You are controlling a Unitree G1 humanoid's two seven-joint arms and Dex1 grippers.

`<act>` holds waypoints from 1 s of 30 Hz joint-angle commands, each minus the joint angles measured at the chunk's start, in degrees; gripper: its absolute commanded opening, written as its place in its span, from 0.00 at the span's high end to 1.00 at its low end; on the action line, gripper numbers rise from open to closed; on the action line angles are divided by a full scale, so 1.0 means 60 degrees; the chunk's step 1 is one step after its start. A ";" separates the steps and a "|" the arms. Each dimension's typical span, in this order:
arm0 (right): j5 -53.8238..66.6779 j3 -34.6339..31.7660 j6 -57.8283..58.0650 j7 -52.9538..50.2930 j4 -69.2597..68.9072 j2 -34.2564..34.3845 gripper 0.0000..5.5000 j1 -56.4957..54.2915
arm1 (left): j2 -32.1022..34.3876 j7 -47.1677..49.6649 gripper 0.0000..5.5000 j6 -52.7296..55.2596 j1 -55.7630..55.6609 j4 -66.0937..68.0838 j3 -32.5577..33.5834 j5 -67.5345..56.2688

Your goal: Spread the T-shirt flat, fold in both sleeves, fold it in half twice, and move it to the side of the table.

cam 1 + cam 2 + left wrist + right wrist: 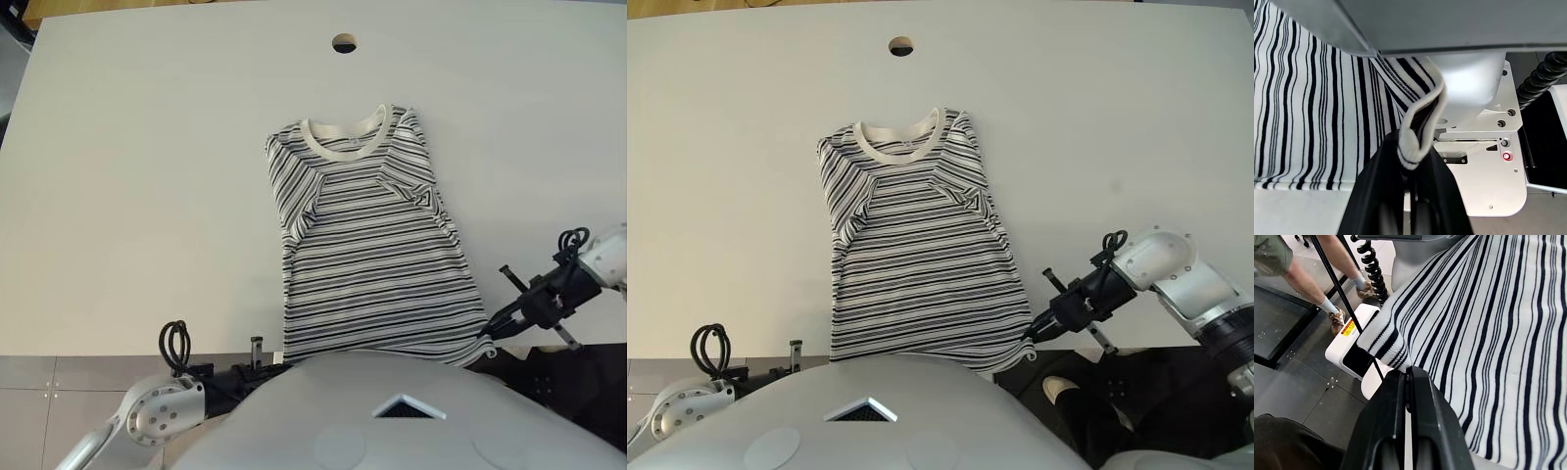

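Down at the near table (147, 196) edge, your left gripper (1413, 161) and right gripper (1408, 374) each clamp a hem corner of the T-shirt (372, 245) — sleeves in, flat. Soft, light knit — lift both evenly or it sags.

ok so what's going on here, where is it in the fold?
The G1 is folding a black-and-white striped T-shirt on the white table. The shirt lies flat with its collar away from the robot and both sleeves already folded in. The left pincer and the right pincer are each shut on a corner of the bottom hem at the near table edge. Neither half fold is done yet; the first one looks likely next.
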 commanded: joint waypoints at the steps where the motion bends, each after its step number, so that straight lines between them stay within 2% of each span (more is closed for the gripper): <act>1: -0.0047 -0.1072 0.0343 -0.0360 0.0801 0.1297 0.98 -0.0647 | -0.0416 0.0184 0.98 -0.0172 -0.0885 -0.0548 0.0610 -0.1269; 5: -0.0417 -0.2013 0.0588 -0.0579 0.2034 0.2653 0.98 -0.1837 | -0.0520 0.0124 0.98 -0.0137 -0.2647 -0.0008 0.1696 -0.2354; 8: -0.0617 -0.2484 0.0600 -0.0589 0.2372 0.3211 0.98 -0.2203 | -0.0552 -0.0005 0.98 -0.0318 -0.3779 0.0754 0.1986 -0.2493; 15: -0.1051 -0.3203 0.1029 -0.0311 0.3577 0.4092 0.98 -0.3379 | -0.0816 -0.0360 0.98 0.0219 -0.4984 0.1570 0.1951 -0.3306; 22: -0.1756 -0.3807 0.1723 -0.0633 0.5313 0.4794 0.98 -0.4734 | -0.1334 -0.0856 0.98 0.0862 -0.7177 0.2717 0.1455 -0.3816; 30: -0.2972 -0.4192 0.1795 -0.1827 0.7458 0.5575 0.98 -0.5747 | -0.2208 -0.1107 0.98 0.0679 -1.0096 0.5586 0.1222 -0.3648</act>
